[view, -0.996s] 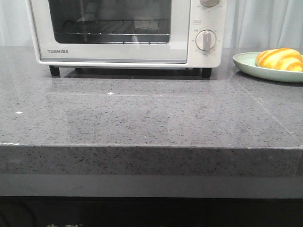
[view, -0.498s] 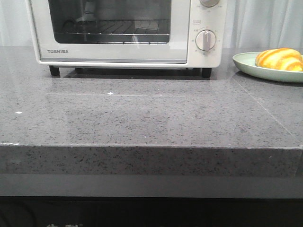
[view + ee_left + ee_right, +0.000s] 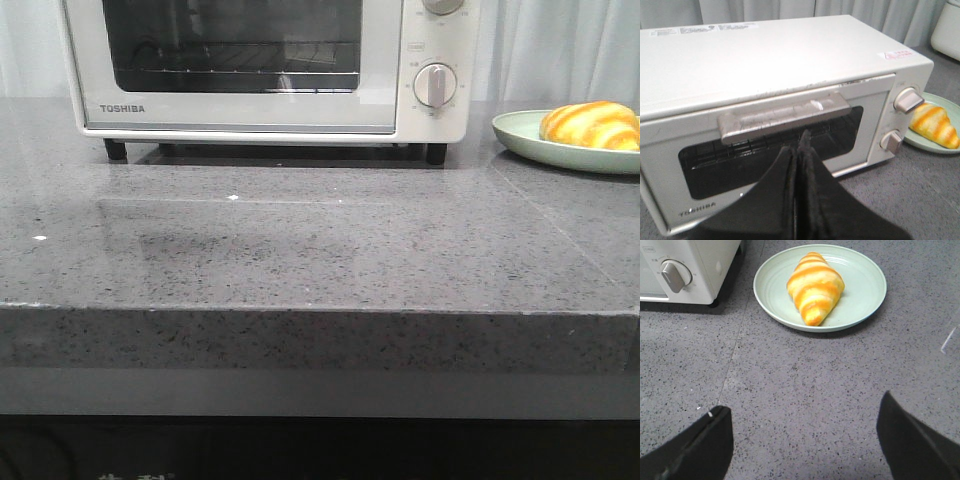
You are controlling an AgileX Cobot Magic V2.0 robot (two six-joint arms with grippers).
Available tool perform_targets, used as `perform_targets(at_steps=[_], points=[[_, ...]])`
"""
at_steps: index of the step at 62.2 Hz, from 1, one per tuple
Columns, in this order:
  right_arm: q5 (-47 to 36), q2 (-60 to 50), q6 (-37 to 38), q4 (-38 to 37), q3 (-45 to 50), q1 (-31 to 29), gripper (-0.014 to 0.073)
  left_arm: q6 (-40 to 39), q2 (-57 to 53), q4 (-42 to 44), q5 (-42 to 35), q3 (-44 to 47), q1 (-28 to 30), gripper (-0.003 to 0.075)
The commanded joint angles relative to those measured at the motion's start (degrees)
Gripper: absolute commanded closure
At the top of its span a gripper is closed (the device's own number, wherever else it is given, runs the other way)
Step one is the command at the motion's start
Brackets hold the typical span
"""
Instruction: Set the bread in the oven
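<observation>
Left gripper (image 3: 799, 150): I read its fingers pressed together on nothing, hovering just in front of the oven handle (image 3: 782, 116)
Oven (image 3: 265, 70): door up and closed, rack empty behind the glass
Bread (image 3: 590, 125): on the green plate (image 3: 520, 135), right of the oven
Right gripper (image 3: 805, 440): spread wide, empty, near the plate
Risk: closed fingers may slip off the handle; bread may roll on the smooth plate when pinched
</observation>
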Motion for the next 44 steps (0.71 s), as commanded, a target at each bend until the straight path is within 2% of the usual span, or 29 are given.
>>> perform_targets(at_steps=[1,23,35,44], points=[[-3.6,0.2,-0.6,-0.5,-2.0,-0.4,-0.0007,0.0,3.4,0.0,-6.5,-5.5,-0.3,0.0738],[-3.7,0.2,-0.6,-0.5,-2.0,-0.4,-0.0007,0.0,17.0,0.2,-10.5,-15.8,-2.3,0.0738],[-3.7,0.2,-0.6,-0.5,-2.0,-0.4,-0.0007,0.0,20.1,0.2,-11.2,-16.6,-2.3,0.0738],[-3.7,0.2,-0.6,-0.5,-2.0,-0.4,-0.0007,0.0,20.9,0.2,-8.3,-16.6,-2.3,0.0738]])
